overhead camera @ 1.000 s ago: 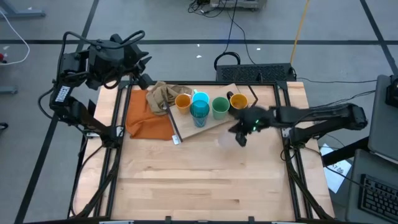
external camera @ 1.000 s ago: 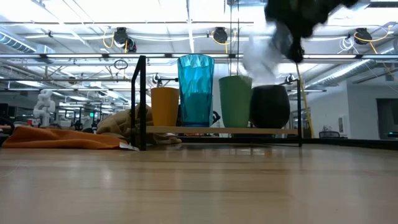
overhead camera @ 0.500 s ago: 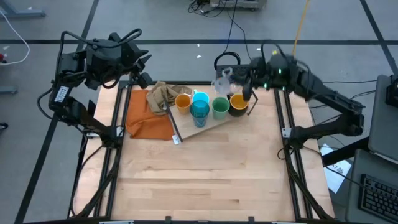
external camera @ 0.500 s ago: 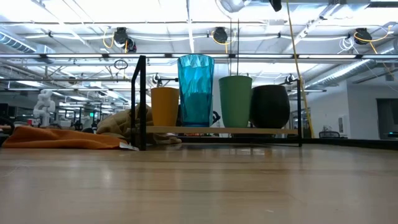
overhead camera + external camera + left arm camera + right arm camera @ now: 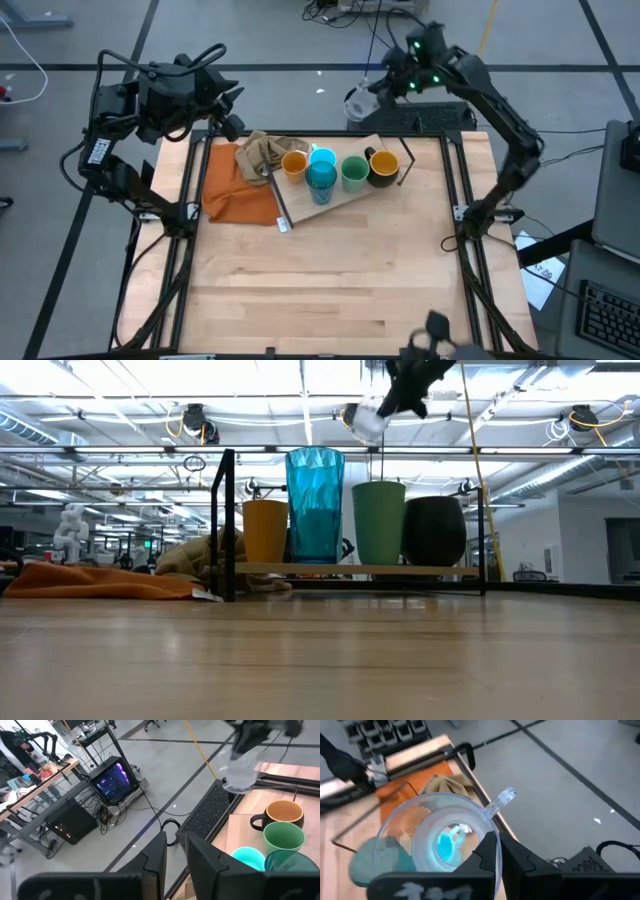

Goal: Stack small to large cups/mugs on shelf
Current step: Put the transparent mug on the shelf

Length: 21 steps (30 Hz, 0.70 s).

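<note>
Big open lab floor all around, grey with dark tape lines, and the wooden table (image 5: 330,270) sits in the middle with most of its near half bare — plenty of room there. The shelf (image 5: 345,200) lies angled across the far part of the table, with the orange cup (image 5: 294,163), light-blue mug (image 5: 322,156), teal tumbler (image 5: 320,180), green cup (image 5: 354,172) and black mug (image 5: 383,166) lined up on it, close together. In the low view they fill the board nearly edge to edge, the black mug close to the shelf's end post. An orange cloth (image 5: 236,188) and a crumpled tan rag (image 5: 262,152) lie beside the shelf's other end. The right gripper (image 5: 383,88) is way up, out past the table's far edge, pinched tight on the rim of the clear glass (image 5: 360,103) — the glass hangs over the floor, well above the row. The left gripper (image 5: 174,862) is parked off the far left corner, fingers nearly together with nothing between them.
</note>
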Each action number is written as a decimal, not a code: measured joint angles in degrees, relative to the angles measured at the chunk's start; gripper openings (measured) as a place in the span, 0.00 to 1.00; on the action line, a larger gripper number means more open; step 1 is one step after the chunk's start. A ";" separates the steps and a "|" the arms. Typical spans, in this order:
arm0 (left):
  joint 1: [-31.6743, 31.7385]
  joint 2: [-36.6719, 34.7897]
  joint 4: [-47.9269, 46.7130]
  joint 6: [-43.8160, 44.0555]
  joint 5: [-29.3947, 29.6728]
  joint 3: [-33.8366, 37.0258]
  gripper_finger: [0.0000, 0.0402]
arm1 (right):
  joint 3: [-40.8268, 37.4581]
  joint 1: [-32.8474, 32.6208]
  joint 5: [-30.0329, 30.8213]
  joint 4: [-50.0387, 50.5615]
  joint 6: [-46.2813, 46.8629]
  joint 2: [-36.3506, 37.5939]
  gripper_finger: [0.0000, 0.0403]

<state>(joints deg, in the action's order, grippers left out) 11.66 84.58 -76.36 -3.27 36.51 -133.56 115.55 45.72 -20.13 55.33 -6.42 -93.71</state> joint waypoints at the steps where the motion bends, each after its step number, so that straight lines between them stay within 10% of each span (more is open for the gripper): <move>1: 0.00 0.00 0.00 0.37 0.00 0.00 0.18 | 1.96 0.72 -0.64 1.42 -1.55 -1.90 0.00; 21: 0.00 0.02 -0.12 0.15 1.11 0.02 0.18 | 8.69 3.25 3.34 8.09 -3.37 -15.07 0.00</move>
<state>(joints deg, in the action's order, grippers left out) 11.66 84.60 -76.48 -3.12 37.62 -133.53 124.24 48.96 -16.79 63.43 -9.79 -108.78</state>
